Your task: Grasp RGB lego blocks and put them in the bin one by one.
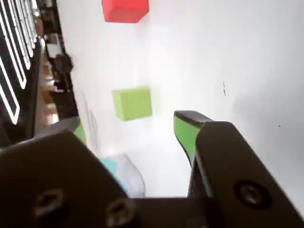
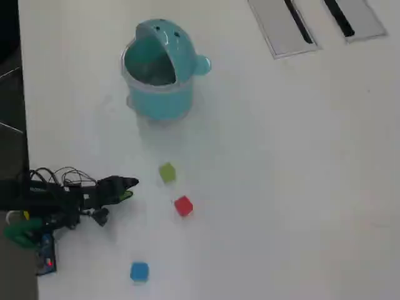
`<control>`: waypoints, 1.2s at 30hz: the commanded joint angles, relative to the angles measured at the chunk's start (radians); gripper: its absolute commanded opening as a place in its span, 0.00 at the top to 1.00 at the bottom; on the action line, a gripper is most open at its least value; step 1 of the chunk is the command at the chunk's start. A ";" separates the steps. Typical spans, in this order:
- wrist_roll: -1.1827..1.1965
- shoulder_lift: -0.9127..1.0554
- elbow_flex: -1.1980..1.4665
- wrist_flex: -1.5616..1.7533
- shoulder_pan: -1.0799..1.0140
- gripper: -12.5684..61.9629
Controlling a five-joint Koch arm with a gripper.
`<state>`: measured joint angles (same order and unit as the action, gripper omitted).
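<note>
The teal bin [image 2: 164, 100] stands at the back of the white table, its domed lid swung open. In front of it lie the yellow-green block [image 2: 167, 172], the red block [image 2: 183, 205] and, nearer the front edge, the blue block [image 2: 139, 271]. My gripper [image 2: 130, 187] hovers left of the yellow-green block, apart from it. In the wrist view the gripper [image 1: 133, 126] is open with nothing between its green-padded fingers [image 1: 186, 133]. The yellow-green block [image 1: 133, 102] lies just beyond the tips, and the red block [image 1: 126, 9] farther off. A blurred teal and pale shape [image 1: 124, 173] shows low between the jaws.
Two flat grey slotted panels [image 2: 284, 25] sit in the table at the back right. The arm's body and loose cables [image 2: 56, 194] lie at the table's left edge. A dark strip [image 2: 9, 125] runs past that edge.
</note>
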<state>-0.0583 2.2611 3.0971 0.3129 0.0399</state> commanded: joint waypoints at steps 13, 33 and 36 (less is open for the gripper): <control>-0.230 0.034 0.067 0.124 0.003 0.38; -0.937 0.087 -0.029 0.377 -0.003 0.39; -1.106 0.083 -0.063 0.365 -0.006 0.39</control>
<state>-1.0584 2.2902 3.0741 0.5691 0.0337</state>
